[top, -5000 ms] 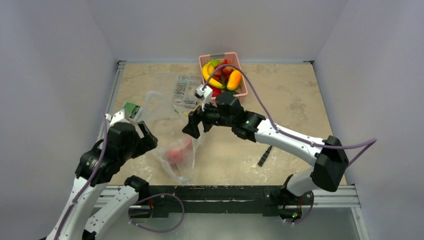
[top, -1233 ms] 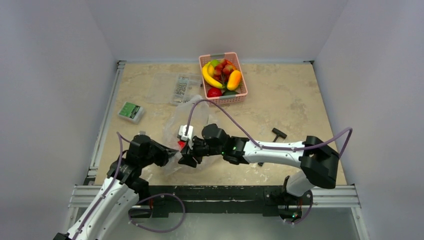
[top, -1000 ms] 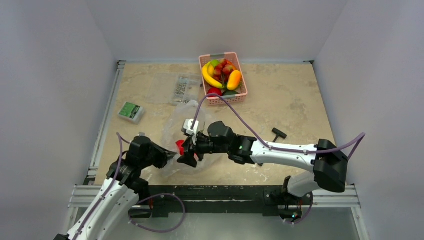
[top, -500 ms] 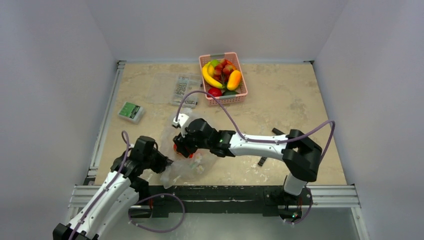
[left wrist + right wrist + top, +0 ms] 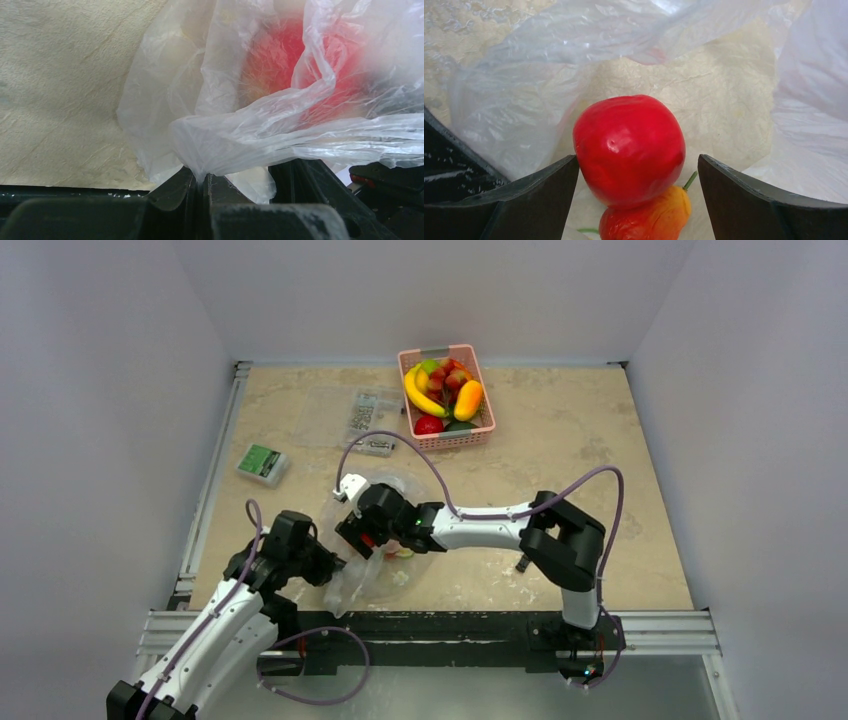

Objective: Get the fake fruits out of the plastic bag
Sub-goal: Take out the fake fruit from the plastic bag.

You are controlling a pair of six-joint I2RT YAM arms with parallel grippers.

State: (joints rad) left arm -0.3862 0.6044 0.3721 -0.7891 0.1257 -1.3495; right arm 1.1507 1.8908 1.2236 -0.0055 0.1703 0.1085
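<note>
- the plastic bag (image 5: pixel 350 592) is lying crumpled on the table (image 5: pixel 600 440), down around 7 o'clock in the top view, close to the near edge
- left gripper (image 5: pixel 326 564) is at the bag's 9 o'clock side with its fingers pressed together, pinching a fold of the film. Its wrist cam shows the plastic bunching straight up out of the closed tips
- that same cam shows a red blur through the film up at 1 o'clock, too fuzzy to say more
- right gripper (image 5: pixel 356 537) comes in from 3 o'clock, nose inside the bag, fingers spread wide
- on its wrist cam a shiny red fruit (image 5: pixel 629 147) sits between the two fingers. The finger at 9 o'clock looks right up against it, and there's a clear gap at the 3 o'clock finger
- an orange fruit (image 5: pixel 649 220) with a green stem is tucked at the red one's 6 o'clock, touching it, with bag film all around
- pink basket (image 5: pixel 487 390) is at 12 o'clock by the far wall, with a banana (image 5: pixel 420 395) and other fruit inside
- a clear case (image 5: pixel 370 420) lies at the basket's 8 o'clock, and a small green box (image 5: pixel 263 462) at the bag's 10 o'clock
</note>
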